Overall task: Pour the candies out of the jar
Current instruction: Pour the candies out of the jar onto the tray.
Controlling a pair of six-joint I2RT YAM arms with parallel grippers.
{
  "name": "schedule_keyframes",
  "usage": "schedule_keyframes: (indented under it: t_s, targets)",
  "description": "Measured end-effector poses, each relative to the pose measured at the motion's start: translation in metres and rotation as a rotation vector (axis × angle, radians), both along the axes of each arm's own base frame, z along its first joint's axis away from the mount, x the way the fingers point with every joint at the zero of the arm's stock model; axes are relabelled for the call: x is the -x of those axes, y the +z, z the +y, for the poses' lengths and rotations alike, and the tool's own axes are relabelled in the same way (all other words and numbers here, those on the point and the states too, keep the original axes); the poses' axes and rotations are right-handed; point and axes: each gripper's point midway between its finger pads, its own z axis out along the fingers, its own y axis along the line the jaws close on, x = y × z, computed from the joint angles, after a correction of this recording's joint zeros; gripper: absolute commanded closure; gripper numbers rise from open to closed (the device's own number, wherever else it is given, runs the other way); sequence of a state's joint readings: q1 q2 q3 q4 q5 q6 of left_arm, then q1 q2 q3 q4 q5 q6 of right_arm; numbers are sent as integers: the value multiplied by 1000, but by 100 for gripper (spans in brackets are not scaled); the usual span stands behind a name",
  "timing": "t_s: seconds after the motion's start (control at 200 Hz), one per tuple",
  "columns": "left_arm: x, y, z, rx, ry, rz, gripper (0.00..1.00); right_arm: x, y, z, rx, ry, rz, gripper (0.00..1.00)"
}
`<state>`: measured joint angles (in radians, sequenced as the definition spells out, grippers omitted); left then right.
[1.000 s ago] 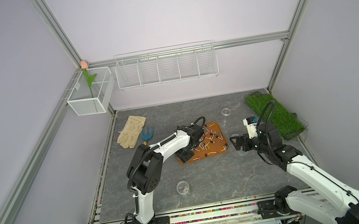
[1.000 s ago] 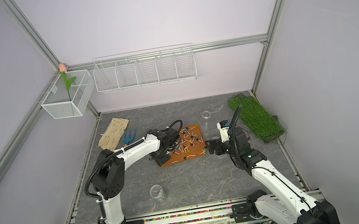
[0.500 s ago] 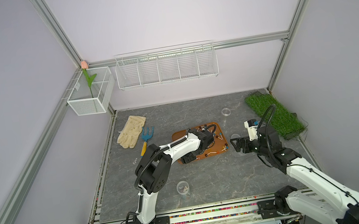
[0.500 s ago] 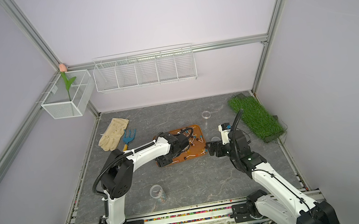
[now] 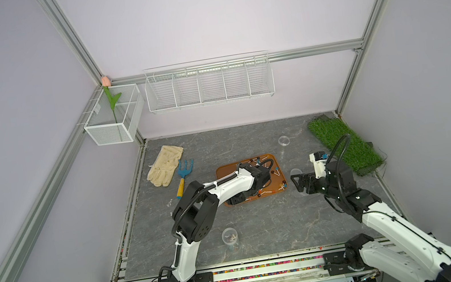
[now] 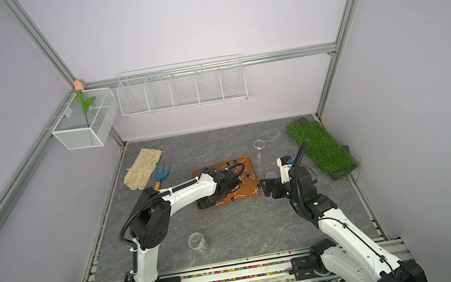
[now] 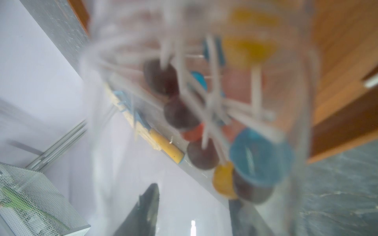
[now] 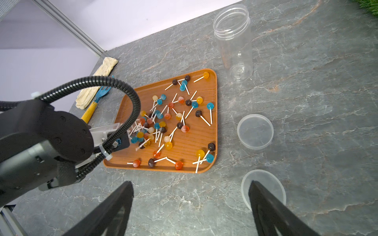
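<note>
1. Nearest the front rail, the front jar [image 5: 229, 238] stands upright on the grey table [image 5: 260, 226]. It is small and clear with an open mouth and a few sticks inside, well apart from both arms.
2. The left gripper [image 7: 194, 210] sits low over the near-left part of the wooden tray [image 8: 200, 134]. Its jaws are clamped on the candy jar [image 7: 204, 30], whose clear wall fills the left wrist view. The top views hide this jar under the arm, so I can't tell its tilt.
3. The candies [image 8: 159, 122] lie scattered across the tray, thickest beside the left wrist. They have blue, brown, orange and pink heads on white sticks. A blurred bunch shows inside the candy jar in the left wrist view.
4. The right gripper [image 8: 191, 185] hangs above bare table just right of the tray, jaws spread wide with nothing between them.
5. One of its fingers overlaps a clear lid [image 8: 266, 177] lying flat on the table. A second lid [image 8: 255, 131] lies beyond it, just beside the tray's right edge.
6. The empty jar [image 8: 233, 40] stands upright by the tray's far-right corner, uncapped.
7. Far left, a cream glove [image 5: 165, 165] lies with a blue hand rake [image 5: 182, 174] just beside it.
8. Far right is a grass mat [image 5: 342, 146]. On the back wall hangs a wire rack [image 5: 208, 82], and a mesh box [image 5: 114, 127] holds a tulip [image 5: 106, 81].
</note>
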<state>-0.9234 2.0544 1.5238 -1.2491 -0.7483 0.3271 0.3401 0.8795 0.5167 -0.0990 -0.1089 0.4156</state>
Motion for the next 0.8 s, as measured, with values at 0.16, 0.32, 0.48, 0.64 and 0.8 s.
schedule_keyframes:
  t_s: [0.16, 0.32, 0.48, 0.64, 0.8]
  targets:
    - [-1, 1, 1, -7, -5, -3, 60, 0, 0, 0, -5, -5, 3, 9]
    - [-1, 1, 2, -15, -9, -8, 60, 0, 0, 0, -8, -7, 5, 9]
    - [1, 5, 9, -32, -22, -16, 60, 0, 0, -1, -9, -11, 6, 9]
    - [-2, 14, 18, -12, 2, -31, 60, 0, -1, -1, -9, -11, 8, 9]
    - [-10, 22, 29, 10, 39, -51, 60, 0, -1, -1, -12, -14, 11, 9]
